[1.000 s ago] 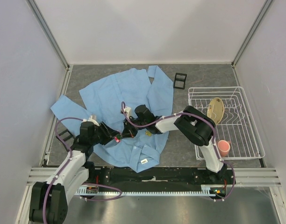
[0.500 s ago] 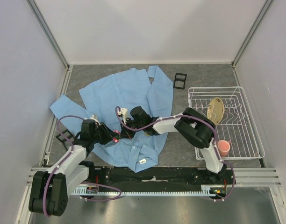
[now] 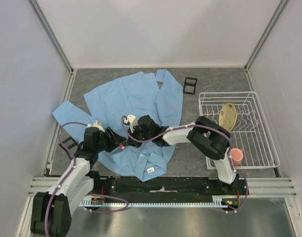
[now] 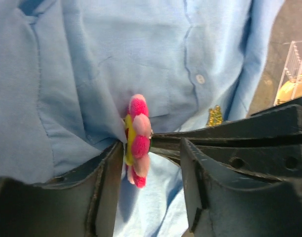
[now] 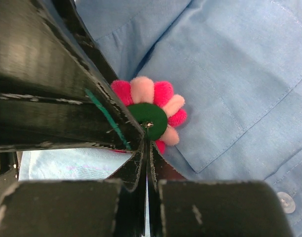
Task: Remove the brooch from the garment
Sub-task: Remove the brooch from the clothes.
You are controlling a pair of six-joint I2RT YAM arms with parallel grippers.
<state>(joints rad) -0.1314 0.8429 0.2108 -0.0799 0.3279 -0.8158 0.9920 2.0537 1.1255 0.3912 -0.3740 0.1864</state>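
Brooch (image 4: 136, 140) first: it stands edge-on at the near left part of the garment (image 4: 141, 49), between the two fingers of your left gripper (image 4: 150, 147), with blue cloth drawn to a peak at its yellow side. Those jaws are parted. One finger sits right at the yellow side and the other stands clear of the petals, so nothing clamps the flower yet. Your right gripper (image 5: 146, 142) is fully closed, its tips meeting at the lower rim of the green backing disc (image 5: 150, 121). Its own camera does not show whether they nip a pin or a fold there. To do this step well, close the left fingers on the flat faces of the flower rather than its rim. Then use the shut right tips to hold the cloth down beside the backing while you draw the flower away slowly. Watch that peak of cloth — if it rises with the flower, the pin has likely not let go, so ease off rather than tug.
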